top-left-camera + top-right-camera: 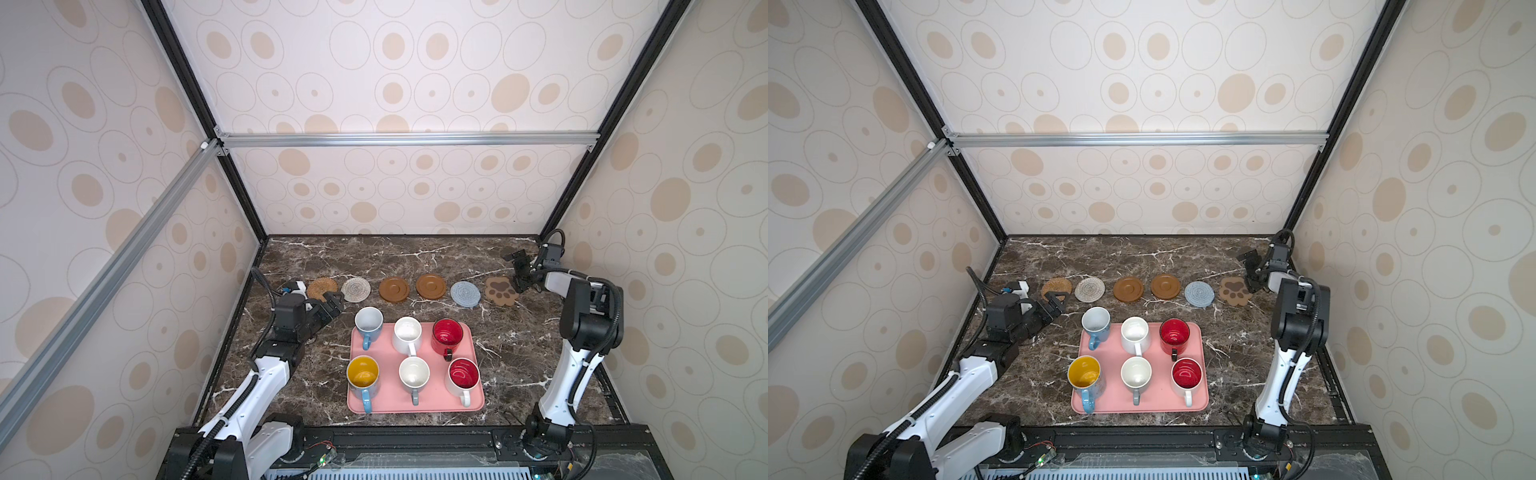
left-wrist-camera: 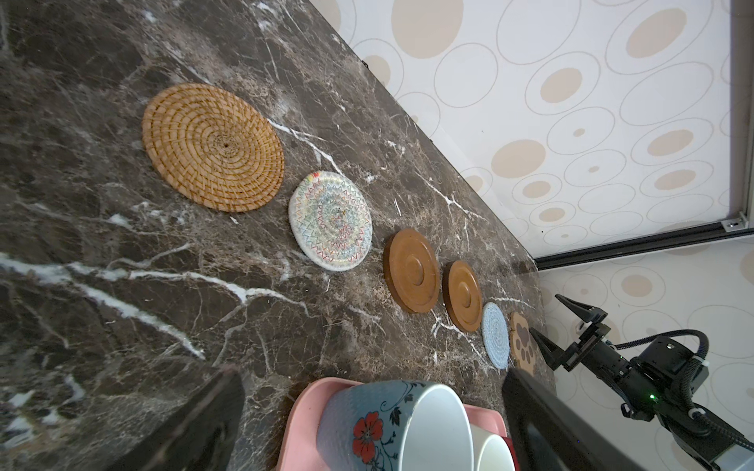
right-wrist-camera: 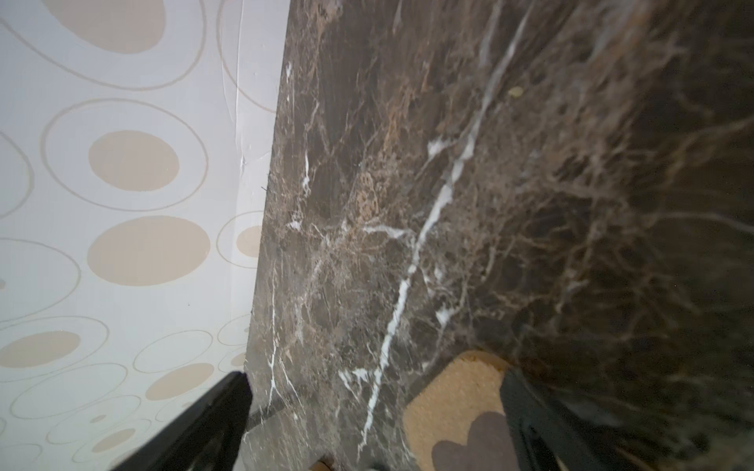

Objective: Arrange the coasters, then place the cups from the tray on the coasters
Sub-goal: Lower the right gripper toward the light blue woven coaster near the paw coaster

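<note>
Six coasters lie in a row behind the tray: rattan (image 1: 322,289), cream (image 1: 356,289), two brown discs (image 1: 394,289) (image 1: 431,286), grey-blue (image 1: 465,294) and paw (image 1: 501,291). The pink tray (image 1: 432,405) holds six cups: light blue (image 1: 368,322), white (image 1: 407,332), red (image 1: 447,334), yellow-inside (image 1: 363,374), grey-handled and red-inside (image 1: 464,376). My left gripper (image 1: 332,301) is open and empty, between the rattan coaster and the light blue cup (image 2: 367,428). My right gripper (image 1: 519,270) hangs open and empty just beyond the paw coaster (image 3: 457,399).
The dark marble table (image 1: 515,361) is boxed in by patterned walls at the back and on both sides. Both arm bases stand at the front edge. Bare marble lies behind the coaster row and on either side of the tray.
</note>
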`<state>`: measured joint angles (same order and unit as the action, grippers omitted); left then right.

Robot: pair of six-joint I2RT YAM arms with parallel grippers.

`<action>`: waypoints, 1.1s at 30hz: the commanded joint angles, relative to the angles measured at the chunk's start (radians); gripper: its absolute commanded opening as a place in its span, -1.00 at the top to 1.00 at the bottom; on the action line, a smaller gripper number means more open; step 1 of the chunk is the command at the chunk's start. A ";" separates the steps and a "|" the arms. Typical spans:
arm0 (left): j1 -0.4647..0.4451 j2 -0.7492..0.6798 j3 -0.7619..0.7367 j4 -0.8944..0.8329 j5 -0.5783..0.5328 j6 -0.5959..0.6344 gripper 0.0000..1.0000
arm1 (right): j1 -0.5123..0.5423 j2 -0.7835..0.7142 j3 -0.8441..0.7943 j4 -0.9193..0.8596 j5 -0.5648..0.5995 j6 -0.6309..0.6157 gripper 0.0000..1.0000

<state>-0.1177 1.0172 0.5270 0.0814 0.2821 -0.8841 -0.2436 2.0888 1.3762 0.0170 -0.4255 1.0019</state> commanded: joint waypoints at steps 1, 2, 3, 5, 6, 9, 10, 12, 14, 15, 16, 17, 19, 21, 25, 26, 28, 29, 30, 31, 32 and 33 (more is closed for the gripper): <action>0.007 -0.011 0.002 0.015 -0.001 -0.011 -1.00 | -0.006 -0.020 -0.040 -0.091 0.010 -0.046 -1.00; 0.007 -0.011 0.001 0.016 0.001 -0.012 -1.00 | -0.006 -0.023 -0.046 -0.088 0.007 -0.049 -1.00; 0.007 -0.012 0.001 0.015 0.001 -0.011 -1.00 | -0.006 -0.026 -0.052 -0.088 0.007 -0.050 -0.99; 0.007 -0.014 0.001 0.012 0.001 -0.011 -1.00 | -0.006 -0.033 -0.055 -0.097 0.020 -0.064 -1.00; 0.007 -0.013 0.003 0.011 0.002 -0.009 -1.00 | -0.006 -0.037 -0.052 -0.105 0.027 -0.071 -0.99; 0.007 -0.017 0.005 0.006 0.000 -0.006 -1.00 | -0.008 -0.048 -0.033 -0.114 0.030 -0.076 -0.99; 0.007 -0.017 0.004 0.006 -0.001 -0.004 -1.00 | -0.008 -0.050 -0.022 -0.120 0.025 -0.076 -0.99; 0.007 -0.018 0.004 0.007 -0.002 -0.005 -1.00 | -0.008 -0.058 0.007 -0.132 0.009 -0.077 -0.99; 0.006 -0.014 0.005 0.010 -0.002 -0.007 -1.00 | -0.008 -0.068 0.033 -0.141 -0.007 -0.081 -0.99; 0.006 -0.011 0.007 0.011 -0.001 -0.006 -1.00 | -0.007 -0.075 0.046 -0.149 -0.014 -0.088 -1.00; 0.007 -0.011 0.007 0.014 -0.001 -0.006 -1.00 | -0.005 -0.083 0.060 -0.162 -0.022 -0.102 -1.00; 0.007 -0.008 0.009 0.017 -0.003 -0.007 -1.00 | -0.005 -0.091 0.068 -0.169 -0.033 -0.111 -0.99; 0.007 -0.002 0.014 0.020 -0.005 -0.007 -1.00 | -0.003 -0.113 0.074 -0.171 -0.076 -0.121 -1.00; 0.007 0.004 0.020 0.020 -0.008 -0.007 -1.00 | 0.001 -0.136 0.065 -0.172 -0.119 -0.131 -0.99; 0.007 0.015 0.034 0.022 -0.013 -0.007 -1.00 | 0.034 -0.187 0.017 -0.199 -0.190 -0.184 -0.99; 0.007 0.017 0.037 0.022 -0.014 -0.007 -1.00 | 0.048 -0.202 -0.002 -0.207 -0.206 -0.198 -0.99; 0.006 0.019 0.042 0.023 -0.018 -0.005 -1.00 | 0.081 -0.226 -0.044 -0.212 -0.240 -0.216 -0.99; 0.007 0.019 0.043 0.024 -0.020 -0.005 -1.00 | 0.096 -0.236 -0.062 -0.214 -0.250 -0.224 -0.99; 0.007 0.017 0.043 0.025 -0.024 -0.003 -1.00 | 0.115 -0.246 -0.081 -0.221 -0.257 -0.233 -1.00; 0.007 0.018 0.042 0.026 -0.026 -0.003 -1.00 | 0.137 -0.255 -0.099 -0.225 -0.261 -0.243 -1.00; 0.007 0.018 0.041 0.026 -0.027 -0.003 -1.00 | 0.155 -0.262 -0.116 -0.228 -0.262 -0.250 -0.99; 0.007 0.020 0.042 0.026 -0.029 -0.003 -1.00 | 0.173 -0.269 -0.135 -0.225 -0.265 -0.249 -1.00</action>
<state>-0.1177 1.0321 0.5282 0.0902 0.2745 -0.8845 -0.1143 1.8412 1.2926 -0.1608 -0.6460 0.7940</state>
